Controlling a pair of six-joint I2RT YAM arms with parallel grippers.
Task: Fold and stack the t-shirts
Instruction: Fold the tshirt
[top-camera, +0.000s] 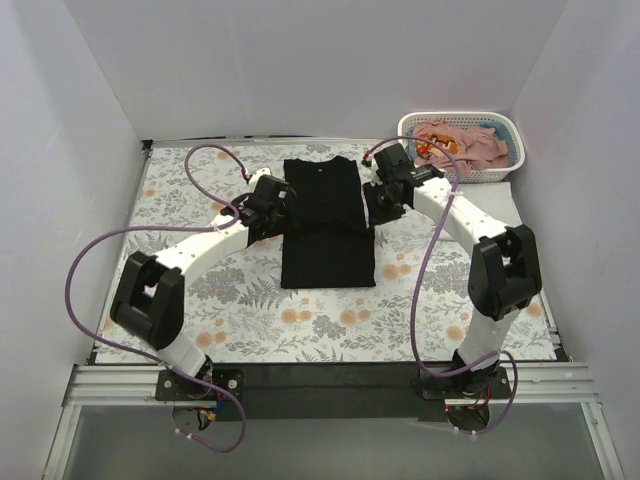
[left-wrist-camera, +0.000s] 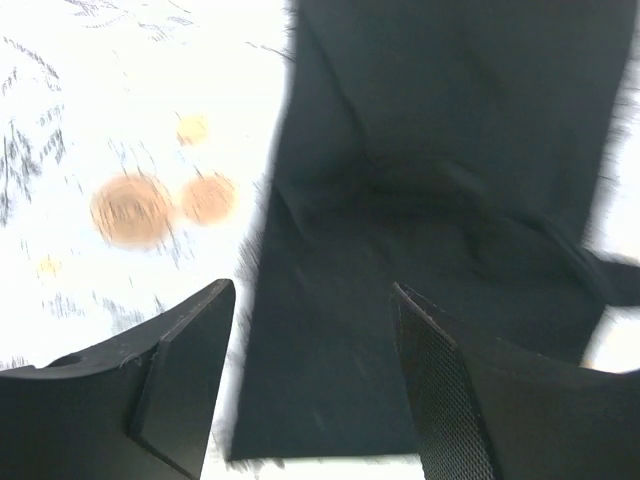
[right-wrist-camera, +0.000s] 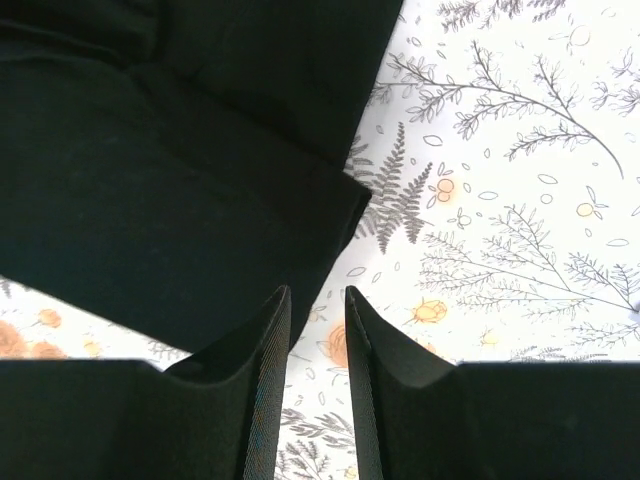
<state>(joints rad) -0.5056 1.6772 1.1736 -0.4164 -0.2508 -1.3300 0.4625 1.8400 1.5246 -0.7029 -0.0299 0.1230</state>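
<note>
The black t-shirt (top-camera: 325, 222) lies flat on the floral cloth, folded into a long narrow rectangle, with its small white neck label (top-camera: 322, 168) at the far end. My left gripper (top-camera: 282, 206) is over the shirt's left edge, open wide and empty; in the left wrist view (left-wrist-camera: 312, 300) the black fabric (left-wrist-camera: 440, 150) lies under the jaws. My right gripper (top-camera: 377, 201) is just off the shirt's right edge. In the right wrist view (right-wrist-camera: 318, 295) its jaws stand a narrow gap apart, empty, beside a folded corner of the shirt (right-wrist-camera: 170, 160). Dusty-pink t-shirts (top-camera: 468, 146) lie bunched in the basket.
The white slotted basket (top-camera: 458, 118) stands at the back right corner. The floral-print cloth (top-camera: 250, 300) covers the table, also seen in the right wrist view (right-wrist-camera: 500, 200). White walls close in the left, back and right sides.
</note>
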